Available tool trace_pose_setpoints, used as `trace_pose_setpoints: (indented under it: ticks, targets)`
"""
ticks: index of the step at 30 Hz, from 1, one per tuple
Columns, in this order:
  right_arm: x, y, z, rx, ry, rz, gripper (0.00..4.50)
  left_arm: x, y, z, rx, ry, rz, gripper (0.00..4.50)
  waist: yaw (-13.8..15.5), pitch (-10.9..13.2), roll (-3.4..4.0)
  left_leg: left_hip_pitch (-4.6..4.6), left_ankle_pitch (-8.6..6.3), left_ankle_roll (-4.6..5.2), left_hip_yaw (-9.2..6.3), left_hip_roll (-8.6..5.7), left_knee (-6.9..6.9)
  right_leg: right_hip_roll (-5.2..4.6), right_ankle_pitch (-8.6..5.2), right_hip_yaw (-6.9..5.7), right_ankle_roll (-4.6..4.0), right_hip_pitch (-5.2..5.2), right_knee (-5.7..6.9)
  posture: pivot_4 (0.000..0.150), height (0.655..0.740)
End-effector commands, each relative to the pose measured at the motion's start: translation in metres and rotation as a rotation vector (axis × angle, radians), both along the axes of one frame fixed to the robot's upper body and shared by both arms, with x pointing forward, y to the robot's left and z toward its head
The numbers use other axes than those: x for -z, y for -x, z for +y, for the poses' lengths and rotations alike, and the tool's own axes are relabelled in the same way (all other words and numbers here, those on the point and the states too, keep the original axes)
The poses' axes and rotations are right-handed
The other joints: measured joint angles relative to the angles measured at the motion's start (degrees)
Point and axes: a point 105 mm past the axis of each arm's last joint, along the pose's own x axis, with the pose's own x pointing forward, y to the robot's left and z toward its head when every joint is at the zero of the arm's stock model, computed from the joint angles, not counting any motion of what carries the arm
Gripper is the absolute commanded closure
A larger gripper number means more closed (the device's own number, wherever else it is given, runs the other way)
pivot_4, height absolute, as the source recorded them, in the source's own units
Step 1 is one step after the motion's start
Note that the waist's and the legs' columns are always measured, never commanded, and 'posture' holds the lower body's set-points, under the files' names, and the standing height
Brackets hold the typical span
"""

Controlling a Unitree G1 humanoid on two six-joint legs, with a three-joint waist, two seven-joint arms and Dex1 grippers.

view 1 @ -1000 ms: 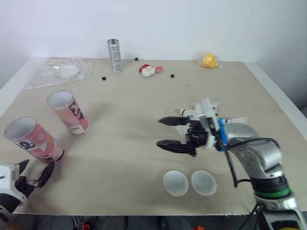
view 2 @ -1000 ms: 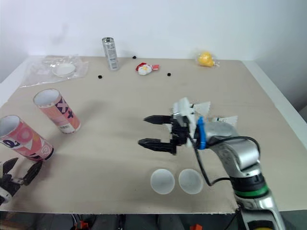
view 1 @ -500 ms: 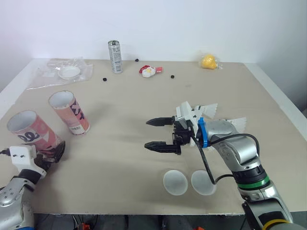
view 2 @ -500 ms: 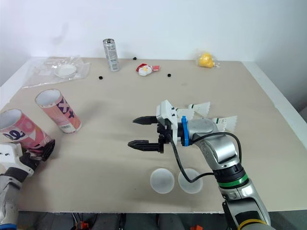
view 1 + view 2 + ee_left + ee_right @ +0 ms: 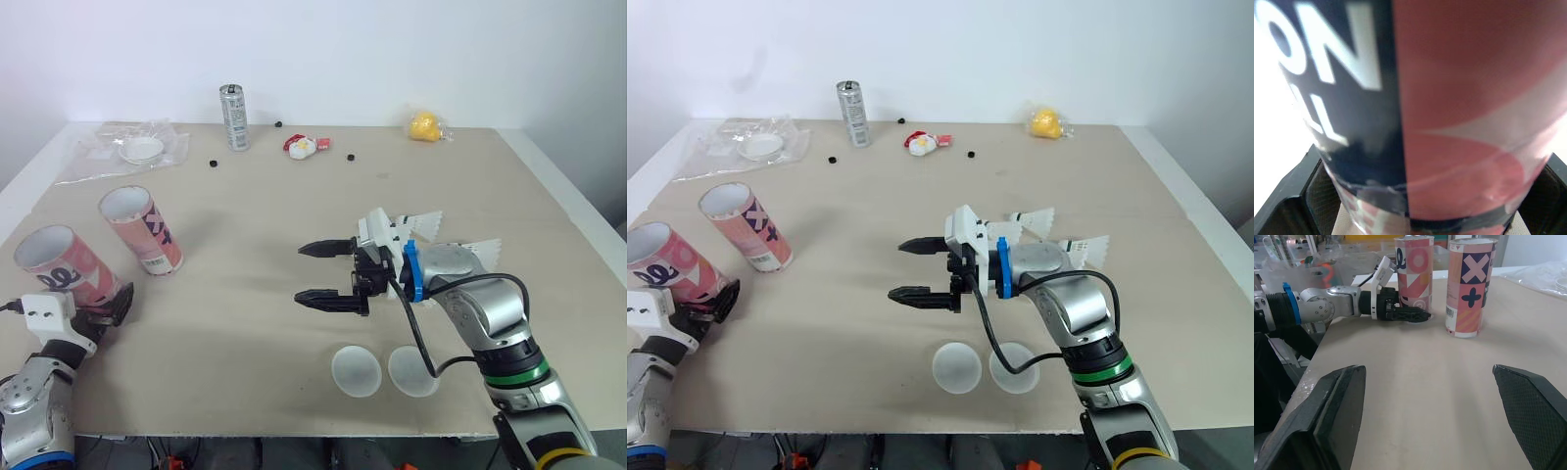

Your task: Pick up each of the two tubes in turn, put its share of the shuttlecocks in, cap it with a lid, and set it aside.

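Beige table (image 5: 294,196), two upright uncapped tubes (image 5: 142,230)

Pink tubes (image 5: 142,227) upright, open-topped; shuttlecocks (image 5: 477,249), lids (image 5: 356,371) lying flat.

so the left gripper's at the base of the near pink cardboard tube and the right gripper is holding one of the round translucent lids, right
The right gripper holds nothing: its jaws stand open above the beige table, and both round translucent lids lie near its front edge, as the left eye view shows. The left gripper is at the base of the near pink cardboard tube.
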Motion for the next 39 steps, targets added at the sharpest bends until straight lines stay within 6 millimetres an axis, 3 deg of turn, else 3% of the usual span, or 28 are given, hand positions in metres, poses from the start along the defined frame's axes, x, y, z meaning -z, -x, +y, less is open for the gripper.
trace_pose_setpoints:
  ticks: [1,2,9,13,19,22,31,34,39]
  targets:
    - [-0.012,0.000,0.001,-0.009,-0.020,-0.043,0.00,0.006,0.002,0.001,0.000,0.005,0.030,1.33,0.00,0.00,0.00,0.00,0.00,0.00,0.00,0.00,0.00,0.01,0.00,0.00,0.00,0.00,0.00,0.150,0.7400]
    - [-0.012,0.000,0.001,-0.009,-0.020,-0.043,0.00,0.007,0.001,0.002,-0.003,0.004,0.036,1.55,0.00,0.00,0.00,0.00,0.00,0.00,0.00,0.01,0.00,0.01,-0.01,0.00,0.01,-0.01,0.00,0.150,0.7400]
    - [-0.011,0.001,0.000,-0.008,-0.015,-0.038,0.00,0.008,0.002,0.003,-0.010,0.000,0.039,1.55,0.00,0.00,0.00,-0.01,0.00,0.00,0.00,0.02,-0.01,0.01,-0.07,0.00,-0.02,-0.02,0.00,0.150,0.7400]
    - [-0.014,0.007,-0.008,0.034,-0.049,-0.033,0.00,-0.004,0.018,-0.004,0.074,-0.085,0.070,1.55,-0.15,0.00,-0.05,-0.03,-0.01,-0.01,0.02,0.08,-0.02,0.02,-0.16,0.02,-0.07,-0.06,0.00,0.150,0.7400]
    - [-0.004,0.024,-0.047,0.216,-0.074,-0.036,0.00,-0.021,0.075,-0.043,0.558,-0.420,0.406,1.55,-0.57,-0.18,-0.20,-0.12,-0.49,-0.51,0.08,0.19,-0.16,-0.16,-0.58,0.03,-0.12,-0.19,0.04,0.150,0.7400]
    - [0.005,0.029,-0.064,0.304,-0.021,-0.057,0.00,-0.031,0.084,-0.055,0.746,-0.525,0.557,1.55,-0.15,-0.15,-0.07,-0.14,-0.54,-0.48,0.08,0.05,-0.28,-0.27,-0.94,0.01,-0.26,-0.25,0.08,0.150,0.7400]
    - [0.022,0.026,-0.090,0.660,0.016,-0.168,0.00,-0.040,0.056,-0.058,1.017,-0.975,0.833,1.55,-0.35,0.05,0.16,-0.03,-0.55,-0.49,0.14,0.17,-0.36,0.04,-1.15,0.01,-0.15,-0.30,0.10,0.150,0.7400]
    - [0.017,0.037,-0.096,0.695,-0.046,-0.137,0.00,-0.044,0.049,-0.064,1.058,-0.998,0.827,1.55,-0.43,0.10,0.27,-0.03,-0.56,-0.51,0.17,0.07,-0.50,0.03,-1.23,0.09,-0.04,-0.31,0.10,0.150,0.7400]
    - [0.014,0.057,-0.123,0.767,-0.047,-0.097,0.00,-0.050,0.047,-0.072,1.119,-1.018,0.835,1.55,-0.31,0.19,0.39,-0.11,-0.58,-0.51,0.08,-0.01,-0.55,0.03,-1.28,0.12,0.34,-0.27,0.10,0.150,0.7400]
